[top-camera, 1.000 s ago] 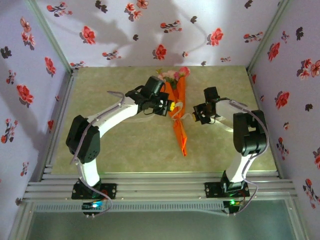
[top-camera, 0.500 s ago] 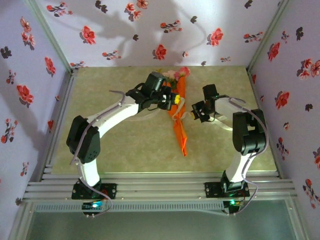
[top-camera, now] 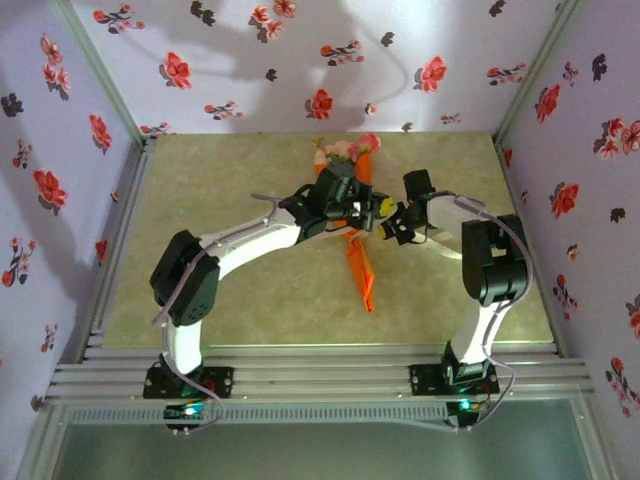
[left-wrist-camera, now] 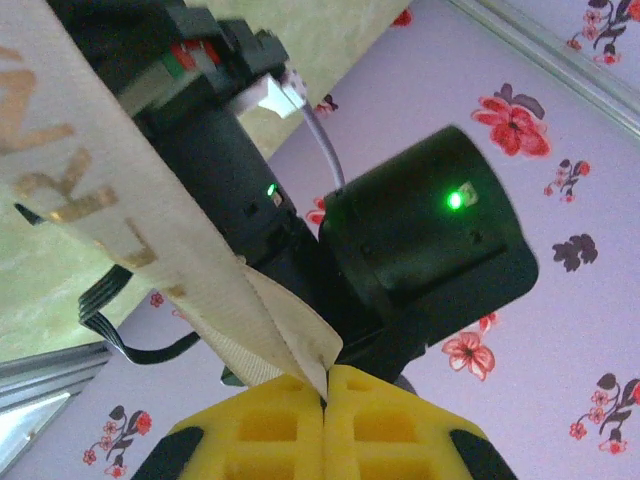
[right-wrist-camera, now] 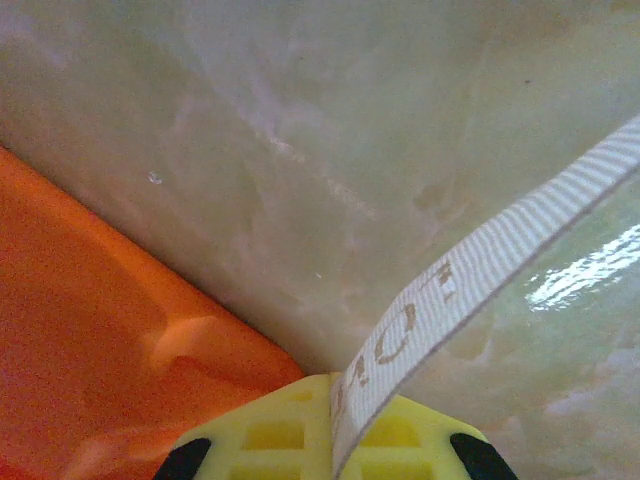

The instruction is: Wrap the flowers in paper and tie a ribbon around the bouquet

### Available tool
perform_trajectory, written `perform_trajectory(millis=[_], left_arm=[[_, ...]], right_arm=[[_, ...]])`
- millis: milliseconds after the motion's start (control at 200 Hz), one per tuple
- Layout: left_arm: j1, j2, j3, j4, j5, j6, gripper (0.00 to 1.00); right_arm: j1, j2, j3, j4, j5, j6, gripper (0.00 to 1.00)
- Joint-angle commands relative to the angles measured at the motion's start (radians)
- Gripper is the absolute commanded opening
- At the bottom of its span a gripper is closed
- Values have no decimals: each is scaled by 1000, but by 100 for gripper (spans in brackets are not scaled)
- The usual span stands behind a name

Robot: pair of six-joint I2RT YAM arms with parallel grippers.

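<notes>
The bouquet (top-camera: 359, 268) lies on the table as a slim orange paper cone, its flowers (top-camera: 345, 152) at the far end. My left gripper (top-camera: 377, 208) reaches across the cone's middle and is right next to my right gripper (top-camera: 393, 228). In the left wrist view the yellow fingers (left-wrist-camera: 262, 425) of the left gripper (left-wrist-camera: 325, 400) are shut on a folded end of the cream ribbon (left-wrist-camera: 150, 230). The right gripper (right-wrist-camera: 332, 400) is shut on another stretch of the ribbon (right-wrist-camera: 470, 270), which runs up to the right, low over the table beside the orange paper (right-wrist-camera: 90, 340).
Purple walls with red flower prints (top-camera: 320, 102) close in the green tabletop (top-camera: 220, 180) on three sides. The black body of the right arm (left-wrist-camera: 420, 240) is close in front of the left gripper. Metal rails (top-camera: 320, 375) run along the near edge.
The left arm has swung to the right across the bouquet, bringing its gripper up beside the right gripper. The right gripper has shifted slightly left. Both stay shut.
</notes>
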Motion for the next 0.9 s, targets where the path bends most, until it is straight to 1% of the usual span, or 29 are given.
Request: perform_trajectory(millis=[0, 130, 215, 280, 410, 475, 585, 685, 770, 850, 895], left_arm=[[-26, 36, -41, 146, -53, -118, 0], [-42, 32, -96, 236, -97, -159, 0], [-39, 9, -150, 269, -123, -171, 0], [-29, -11, -185, 278, -128, -170, 0], [-7, -54, -248, 282, -137, -161, 0], [0, -64, -261, 283, -136, -158, 0], [3, -67, -264, 282, -120, -157, 0], [4, -68, -265, 280, -108, -160, 0], [5, -67, -263, 282, -101, -161, 0], [8, -65, -259, 282, -93, -160, 0], [10, -64, -258, 280, -88, -159, 0]], right_arm=[[6, 18, 9, 36, -31, 14, 1], [4, 19, 9, 32, -29, 12, 1], [3, 12, 6, 25, -34, 11, 5], [-3, -9, 3, 1, -29, 2, 13], [-42, -109, 7, -111, 64, -63, 36], [-78, -158, 12, -176, 115, -111, 43], [-176, -206, 9, -258, 171, -191, 45], [-289, -198, 21, -294, 205, -272, 45], [-356, -145, 75, -342, 275, -351, 44], [-390, -76, 136, -383, 333, -401, 44], [-406, -36, 162, -393, 345, -410, 44]])
